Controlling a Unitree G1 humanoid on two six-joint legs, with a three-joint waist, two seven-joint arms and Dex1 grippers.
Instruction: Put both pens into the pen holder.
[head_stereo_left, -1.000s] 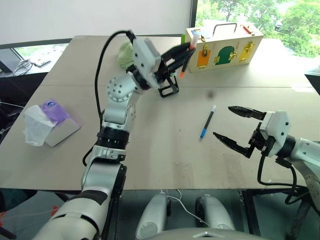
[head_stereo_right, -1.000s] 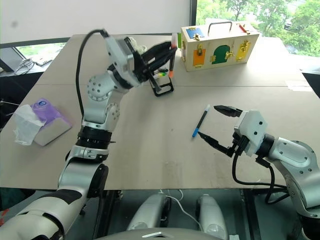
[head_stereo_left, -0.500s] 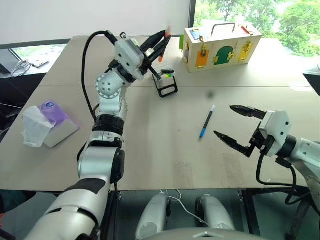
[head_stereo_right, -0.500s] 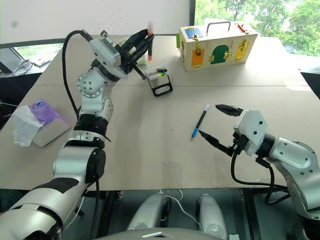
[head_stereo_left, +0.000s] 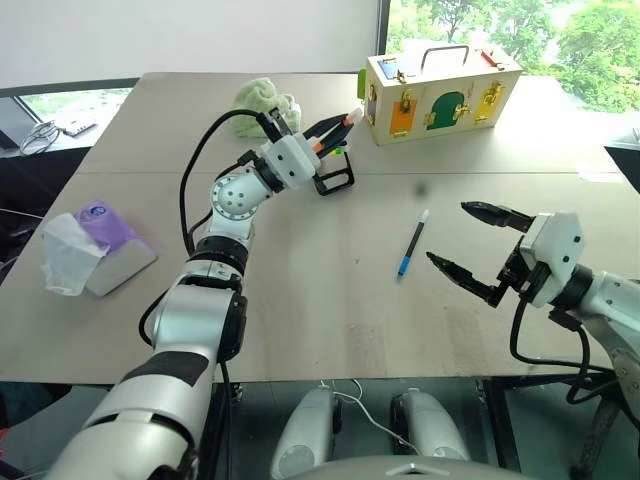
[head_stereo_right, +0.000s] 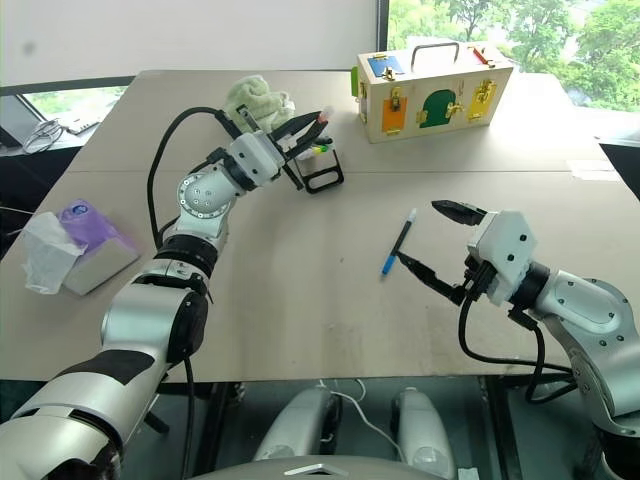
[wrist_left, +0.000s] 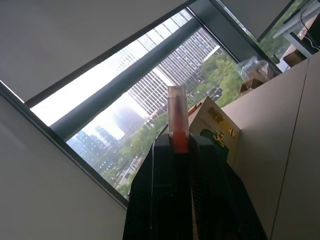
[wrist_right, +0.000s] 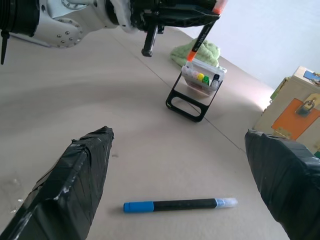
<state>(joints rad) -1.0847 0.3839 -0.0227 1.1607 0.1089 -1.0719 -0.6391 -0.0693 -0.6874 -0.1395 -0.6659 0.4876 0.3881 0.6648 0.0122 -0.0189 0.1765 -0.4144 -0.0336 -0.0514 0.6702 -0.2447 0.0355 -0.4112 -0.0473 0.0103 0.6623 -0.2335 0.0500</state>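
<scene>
**A:** Right wrist view first: the right end effector (wrist_right: 175, 192) is spread wide well above the tabletop (head_stereo_left: 300, 300), and the blue-ended pen (wrist_right: 180, 205) lies flat between its two fingers, untouched.

**B:** So that one waits. What about the left arm?

**A:** Farther back, the left end effector (head_stereo_left: 335, 128) is pressed together on the orange-ended pen (head_stereo_left: 335, 133). The pen sits tilted, one orange end poking past the fingertips toward the yellow wooden box (head_stereo_left: 445, 85), the other hanging just over the pen holder (head_stereo_left: 333, 170).

**B:** The holder already has a few coloured things in it, yes?

**A:** Yes, small coloured caps show at its top, so the free gap looks narrow.

**B:** Then I'd bring the pen closer to upright, line the lower orange end over a free spot, and lower it before letting go.

**A:** Agreed. The holder looks light, so a sideways nudge could tip or slide it. Come down straight and release once the end is inside the rim.
</scene>
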